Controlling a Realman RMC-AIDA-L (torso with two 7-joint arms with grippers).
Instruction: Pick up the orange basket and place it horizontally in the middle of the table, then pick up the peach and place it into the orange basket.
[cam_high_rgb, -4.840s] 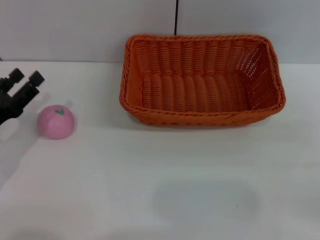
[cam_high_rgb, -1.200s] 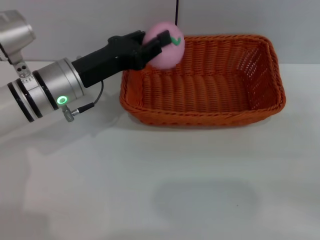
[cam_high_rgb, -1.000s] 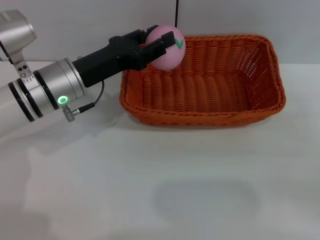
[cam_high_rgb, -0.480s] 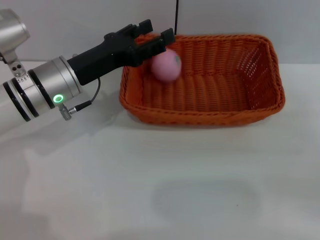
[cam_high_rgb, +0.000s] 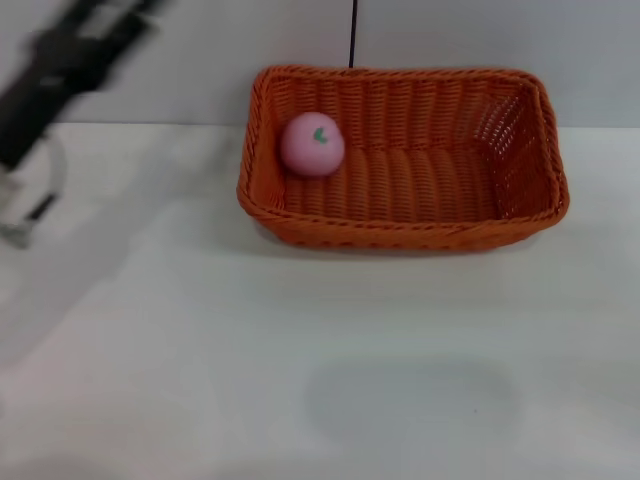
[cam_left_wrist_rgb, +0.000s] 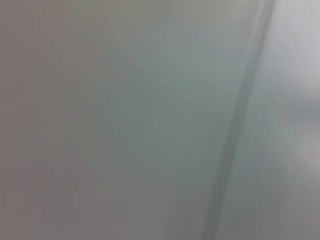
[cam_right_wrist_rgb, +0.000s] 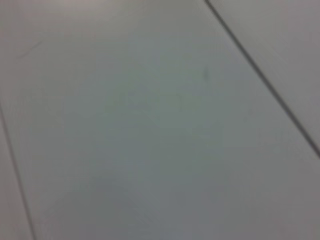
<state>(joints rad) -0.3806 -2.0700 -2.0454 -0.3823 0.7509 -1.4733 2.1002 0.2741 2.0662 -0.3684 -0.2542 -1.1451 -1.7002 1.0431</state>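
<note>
So the left gripper (cam_high_rgb: 75, 45) is way up in the far-left corner of the head view, a dark blurred streak against the wall, and honestly I can't tell whether it's apart or together, though nothing pink shows in that smear. The right gripper isn't visible anywhere; both wrist views just show plain grey surface. Moving out from there, the peach (cam_high_rgb: 312, 144) sits inside the orange basket (cam_high_rgb: 402, 235), tucked into the left end near the back wall, leaf mark facing up. The basket lies lengthwise across the counter (cam_high_rgb: 320, 370), roughly centred side to side but pushed toward the back edge by the wall. By my read, both halves of the job look done: basket set horizontal, fruit in it. About all that's left is for the arm to get clear and park. Room-wise there's a big stretch of bare counter in front of the basket and on both sides, so nothing to bump down low. The only tight spots I'd watch are the wall right behind the basket's back rim and a dark vertical line (cam_high_rgb: 353, 33) above it.
</note>
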